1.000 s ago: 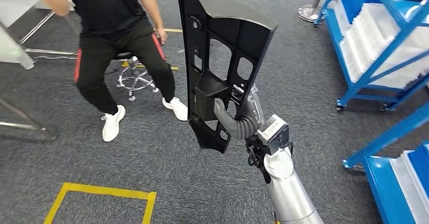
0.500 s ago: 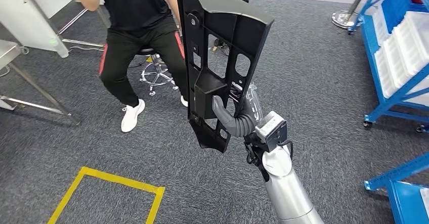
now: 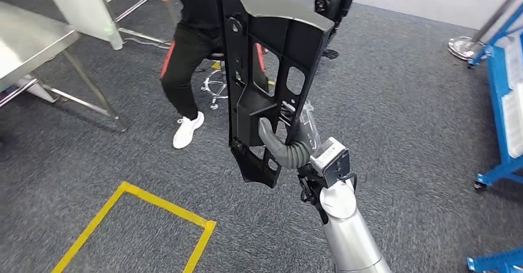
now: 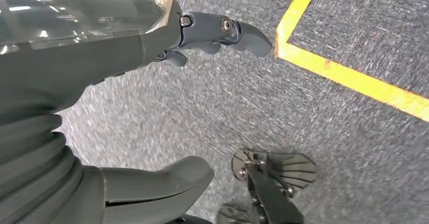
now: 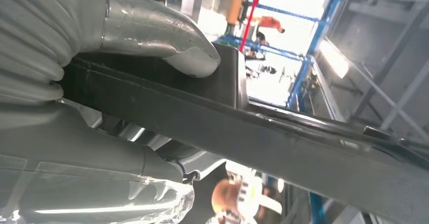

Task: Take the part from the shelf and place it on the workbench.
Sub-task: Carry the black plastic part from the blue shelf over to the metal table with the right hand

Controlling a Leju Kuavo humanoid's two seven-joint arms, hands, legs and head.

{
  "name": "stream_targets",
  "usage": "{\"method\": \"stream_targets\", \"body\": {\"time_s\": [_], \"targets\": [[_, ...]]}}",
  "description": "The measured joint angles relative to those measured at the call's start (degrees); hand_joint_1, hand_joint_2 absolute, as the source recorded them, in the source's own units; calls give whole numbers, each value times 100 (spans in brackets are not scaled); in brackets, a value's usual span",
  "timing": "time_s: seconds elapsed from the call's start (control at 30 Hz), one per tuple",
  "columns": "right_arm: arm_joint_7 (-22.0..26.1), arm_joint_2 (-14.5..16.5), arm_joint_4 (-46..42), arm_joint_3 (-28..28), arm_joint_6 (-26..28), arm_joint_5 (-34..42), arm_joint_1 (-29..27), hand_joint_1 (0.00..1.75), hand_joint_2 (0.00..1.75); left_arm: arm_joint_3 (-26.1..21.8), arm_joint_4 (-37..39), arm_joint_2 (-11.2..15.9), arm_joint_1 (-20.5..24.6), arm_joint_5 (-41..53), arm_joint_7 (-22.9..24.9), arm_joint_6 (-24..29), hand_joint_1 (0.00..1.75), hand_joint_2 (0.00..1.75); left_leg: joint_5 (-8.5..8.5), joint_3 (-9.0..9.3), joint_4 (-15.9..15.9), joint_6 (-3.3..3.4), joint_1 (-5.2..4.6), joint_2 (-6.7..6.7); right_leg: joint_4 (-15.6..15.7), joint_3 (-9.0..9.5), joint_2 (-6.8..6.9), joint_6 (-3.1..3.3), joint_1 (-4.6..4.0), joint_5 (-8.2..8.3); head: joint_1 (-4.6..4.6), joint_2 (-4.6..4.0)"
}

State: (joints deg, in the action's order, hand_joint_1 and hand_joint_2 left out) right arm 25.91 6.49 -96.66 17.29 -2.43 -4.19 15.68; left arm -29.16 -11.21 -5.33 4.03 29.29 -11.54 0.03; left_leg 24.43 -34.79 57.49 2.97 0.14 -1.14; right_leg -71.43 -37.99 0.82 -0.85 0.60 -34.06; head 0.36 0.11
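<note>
One long black part (image 3: 266, 76) stands nearly upright in the head view, carried over the carpet by the right hand (image 3: 290, 146), whose thumb wraps round the side edge low on the panel. It looks like stiff moulded plastic, ribbed and pierced with openings, probably light for its size but top-heavy when held so near its lower end; the ribs and cut-outs give the surest hold. Its top runs out of the picture, and it hides part of a person (image 3: 185, 69) sitting behind. A steel worktop (image 3: 24, 39) shows at the far left, with its surface cut off by the edge.

From the left wrist, the left hand (image 4: 152, 107) hangs above the floor, thumb and fingers (image 4: 222, 32) apart and holding nothing.

From the right wrist, the thumb presses on the part's edge (image 5: 253, 128); the fingers behind it are hidden.
</note>
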Motion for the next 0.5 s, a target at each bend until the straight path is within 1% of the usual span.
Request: {"method": "stream_targets", "body": {"time_s": [0.03, 0.07, 0.1, 0.13, 0.17, 0.2, 0.23, 0.27, 0.3, 0.33, 0.37, 0.4, 0.43, 0.47, 0.5], "targets": [[-2, -6, 1, -8, -1, -1, -18, 175, 175, 0, 0, -3, 2, 0, 0, -1, 0, 175, 1, 2, 2, 2, 1, -77, -294, -177, -30, -10, 2, -70, 3, 0], [-3, -10, 1, -12, -1, -1, -32, 175, 175, 0, 0, -7, -3, 0, 0, -2, 0, 175, 2, 4, 4, 1, 1, -155, -382, -258, -43, -44, 5, -47, 4, 0], [-3, -13, 1, -13, -1, -2, -37, 175, 175, 0, 0, -13, -9, 1, 0, -1, 0, 175, 3, 10, 7, -2, 3, -233, -236, -223, -57, -94, 9, 66, 4, 0], [-3, -15, 1, -14, -2, -3, -36, 175, 175, 0, 0, -20, -13, 3, -1, 4, 0, 175, 7, 17, 12, -11, 5, -309, 115, -84, -99, -149, 22, 241, 4, 0], [-3, -16, 1, -14, -2, -5, -29, 175, 175, 0, 0, -26, -14, 5, -1, 9, 0, 175, 12, 15, 21, -26, 5, -380, 542, 95, -201, -196, 47, 421, 5, 0], [-1, -15, 1, -14, -5, -7, -23, 175, 175, 0, 0, -29, -12, 8, -2, 18, 0, 175, 27, 6, 45, -52, -6, -451, 901, 255, -294, -203, 67, 570, 4, 0], [2, -16, 2, -15, -8, -10, -22, 175, 175, 0, 0, -30, -11, 11, -3, 33, 0, 175, 38, -7, 64, -83, -13, -511, 1138, 363, -365, -182, 83, 663, 2, 0], [7, -18, 2, -15, -13, -12, -24, 175, 175, 0, 0, -29, -15, 14, -3, 49, 0, 175, 44, -23, 75, -117, -16, -563, 1235, 411, -398, -138, 84, 702, 2, 0], [14, -17, 3, -15, -19, -15, -27, 175, 175, 0, 0, -26, -24, 18, -4, 74, 0, 175, 48, -40, 81, -152, -12, -610, 1247, 426, -355, -81, 72, 718, 0, 0], [22, -15, 3, -16, -26, -20, -27, 175, 175, 0, 0, -16, -38, 25, -5, 100, 0, 175, 49, -52, 82, -179, 5, -617, 1252, 433, -306, -38, 79, 726, 1, 0], [28, -10, 3, -16, -34, -23, -24, 175, 175, 0, 0, -9, -53, 37, -8, 120, 0, 175, 79, -73, 124, -209, 7, -531, 1259, 442, -262, 0, 85, 733, -3, 0], [34, -4, 3, -15, -43, -27, -20, 175, 175, 0, 0, -4, -62, 52, -12, 144, 0, 175, 164, -134, 251, -237, 8, -385, 1268, 453, -212, 40, 93, 735, -16, 0], [38, 0, 3, -16, -48, -28, -18, 175, 175, 0, 0, 0, -62, 70, -18, 167, 0, 175, 306, -242, 489, -262, 10, -209, 1274, 462, -159, 72, 98, 732, -28, 0], [39, 2, 4, -19, -51, -29, -19, 175, 175, 1, 0, -5, -57, 92, -26, 192, 0, 175, 490, -411, 834, -289, 13, -45, 1274, 469, -101, 98, 83, 721, -41, 0], [40, 2, 7, -22, -53, -29, -21, 175, 175, 1, 0, -6, -49, 108, -34, 218, 0, 175, 670, -616, 1230, -311, 29, 37, 1273, 472, -33, 117, 69, 710, -47, 0]]}}
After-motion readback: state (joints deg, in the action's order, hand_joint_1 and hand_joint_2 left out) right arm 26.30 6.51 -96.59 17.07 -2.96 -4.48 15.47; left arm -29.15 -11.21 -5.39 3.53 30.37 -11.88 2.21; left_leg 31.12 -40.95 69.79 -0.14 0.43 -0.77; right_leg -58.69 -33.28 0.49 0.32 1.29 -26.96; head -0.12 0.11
